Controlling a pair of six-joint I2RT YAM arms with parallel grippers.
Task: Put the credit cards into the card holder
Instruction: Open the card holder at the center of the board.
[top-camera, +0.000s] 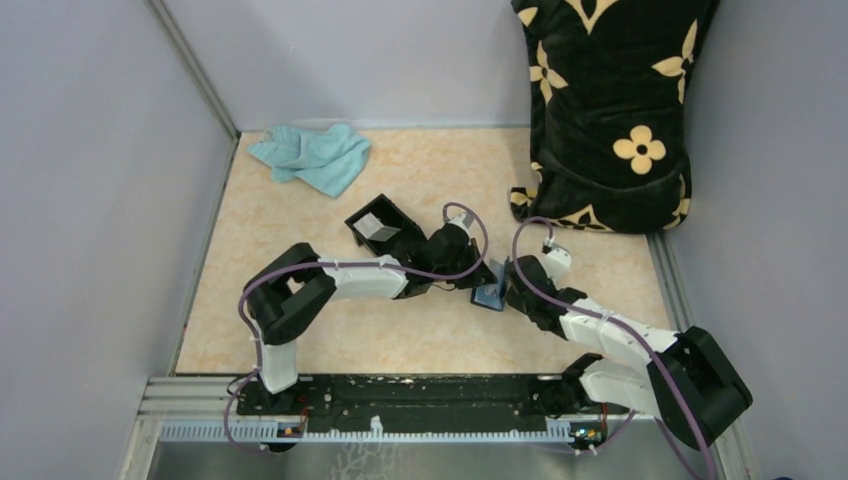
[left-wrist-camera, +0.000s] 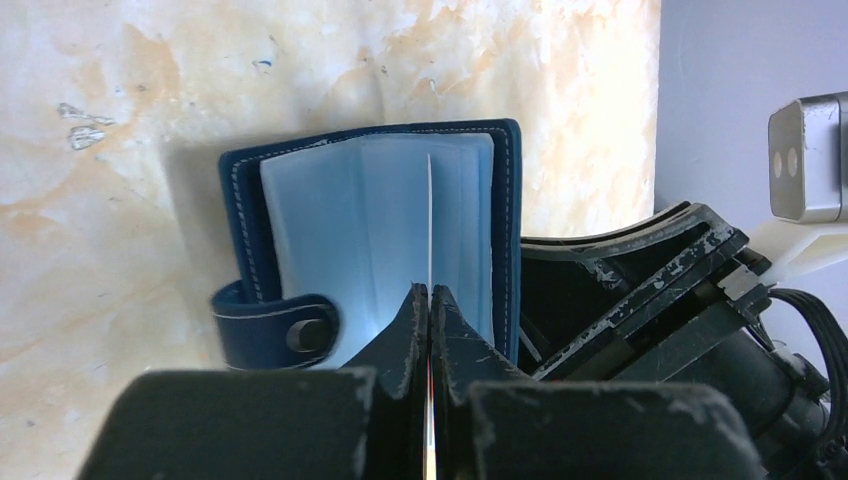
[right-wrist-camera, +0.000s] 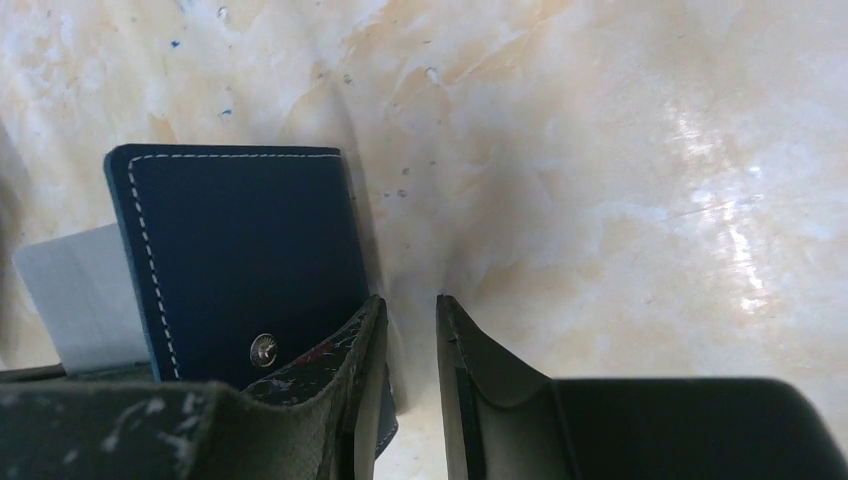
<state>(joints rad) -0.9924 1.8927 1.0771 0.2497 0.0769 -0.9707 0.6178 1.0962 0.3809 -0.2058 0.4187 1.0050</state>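
Insertion is in hand: the left gripper (left-wrist-camera: 429, 295), pinched shut on a pale card (left-wrist-camera: 428, 220) (seen edge-on), holds it at the open wallet (left-wrist-camera: 340, 210) just ahead, the right gripper (right-wrist-camera: 412, 320) slightly parted, empty, beside its cover; next the card must slide straight into a sleeve.

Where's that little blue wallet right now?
In the overhead view the card holder sits open mid-table, between the left claw and right claw, just right of the black box. The left claw holds a credit card at its sleeves.
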